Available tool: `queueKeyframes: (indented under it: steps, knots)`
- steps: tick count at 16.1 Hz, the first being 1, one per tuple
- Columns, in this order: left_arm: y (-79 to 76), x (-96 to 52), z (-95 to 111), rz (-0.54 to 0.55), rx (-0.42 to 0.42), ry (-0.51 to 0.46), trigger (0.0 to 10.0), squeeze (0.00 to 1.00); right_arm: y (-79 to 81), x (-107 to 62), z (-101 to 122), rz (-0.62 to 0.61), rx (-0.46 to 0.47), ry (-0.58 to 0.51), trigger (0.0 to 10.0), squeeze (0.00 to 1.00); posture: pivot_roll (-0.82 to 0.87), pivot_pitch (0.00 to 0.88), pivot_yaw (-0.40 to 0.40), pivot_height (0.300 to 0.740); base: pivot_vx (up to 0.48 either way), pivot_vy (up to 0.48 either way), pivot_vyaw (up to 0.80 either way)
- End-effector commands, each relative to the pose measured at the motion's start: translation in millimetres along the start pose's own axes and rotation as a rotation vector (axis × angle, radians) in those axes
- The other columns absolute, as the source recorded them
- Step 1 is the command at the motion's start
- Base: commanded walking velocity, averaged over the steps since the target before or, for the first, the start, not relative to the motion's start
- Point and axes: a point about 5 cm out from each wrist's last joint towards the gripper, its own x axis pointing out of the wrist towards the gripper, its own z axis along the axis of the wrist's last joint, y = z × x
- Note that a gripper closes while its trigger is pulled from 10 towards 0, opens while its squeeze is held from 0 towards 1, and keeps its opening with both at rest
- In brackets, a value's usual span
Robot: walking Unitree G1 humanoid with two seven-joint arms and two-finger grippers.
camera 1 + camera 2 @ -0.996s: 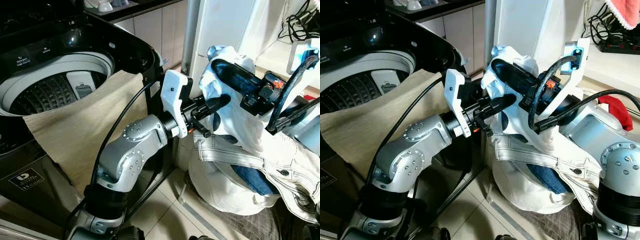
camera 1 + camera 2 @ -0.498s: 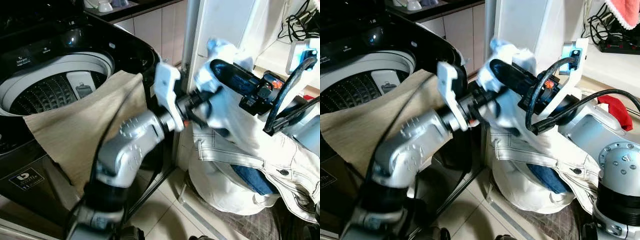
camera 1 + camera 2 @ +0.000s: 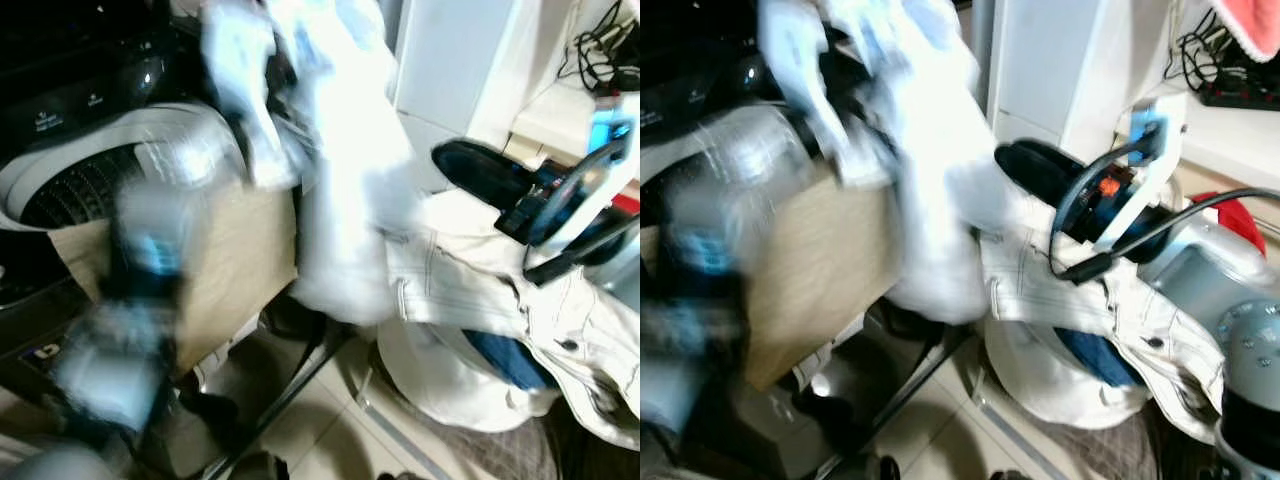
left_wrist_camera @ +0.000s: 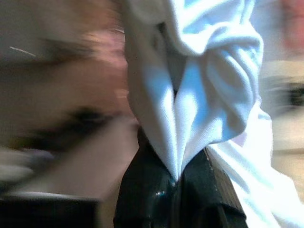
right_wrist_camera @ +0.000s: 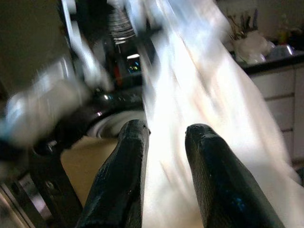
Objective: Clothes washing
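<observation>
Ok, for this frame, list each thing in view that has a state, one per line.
Washing machine: lid open, drum exposed.
Beige cloth: draped over the machine's front rim.
White garment: lifted, pinched in left gripper.
Left gripper: shut on the garment.
Right gripper: open, empty.
Laundry bag: on floor, clothes spilling out.

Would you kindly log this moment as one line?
phase: loading | left hand: shut on white garment, raised by washer | right hand: open, free | beige cloth: draped over washer rim
</observation>
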Motion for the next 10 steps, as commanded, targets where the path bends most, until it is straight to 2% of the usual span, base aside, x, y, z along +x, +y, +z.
queueKeyframes:
  steps: [1,2,3,4,5,6,7,8,9,10]
  knots:
    - [37.9,6.6,38,0.157,0.166,-0.124,0.0,0.00,9.9,4.2,1,0.042,-0.055,0.011,10.0,0.00,-0.07,0.000,0.041,0.740,0.000,0.000,0.00]
    - [54.8,11.5,55,0.215,0.270,-0.149,0.0,0.00,17.4,10.0,0,0.079,-0.076,0.014,10.0,0.00,-0.07,0.000,0.042,0.740,0.000,0.000,0.00]
    - [67.4,16.2,62,0.266,0.365,-0.120,0.0,0.00,25.7,18.5,0,0.111,-0.100,0.016,10.0,0.00,-0.07,0.000,0.044,0.740,0.000,0.000,0.00]
    - [74.7,19.5,58,0.294,0.385,-0.057,0.0,0.00,30.3,24.1,-1,0.128,-0.109,0.017,10.0,0.00,-0.07,0.000,0.045,0.740,0.000,0.000,0.00]
    - [75.0,21.6,26,0.278,0.312,0.131,10.0,0.00,32.7,27.6,-4,0.136,-0.117,0.025,10.0,0.00,-0.06,0.000,0.039,0.740,0.000,0.000,0.00]
    - [71.7,13.6,-22,0.255,0.241,0.392,10.0,0.00,36.7,31.7,-8,0.153,-0.119,0.035,10.0,0.00,-0.06,0.000,0.046,0.740,0.000,0.000,0.00]
    - [70.9,8.4,-37,0.255,0.238,0.480,10.0,0.00,38.6,33.2,-10,0.160,-0.119,0.039,10.0,0.00,-0.07,0.000,0.048,0.740,0.000,0.000,0.00]
    - [69.9,-3.2,-62,0.295,0.138,0.577,10.0,0.00,42.7,35.3,-16,0.169,-0.125,0.068,10.0,0.00,-0.07,0.000,0.048,0.740,0.000,0.000,0.00]
    - [69.0,-11.7,-77,0.304,0.097,0.636,10.0,0.00,44.8,35.9,-20,0.169,-0.135,0.092,10.0,0.00,-0.08,0.000,0.051,0.740,0.000,0.000,0.00]
    - [69.2,-17.2,-85,0.312,0.097,0.672,10.0,1.00,45.9,35.9,-22,0.169,-0.137,0.101,10.0,0.00,-0.08,0.000,0.051,0.740,0.000,0.000,0.00]
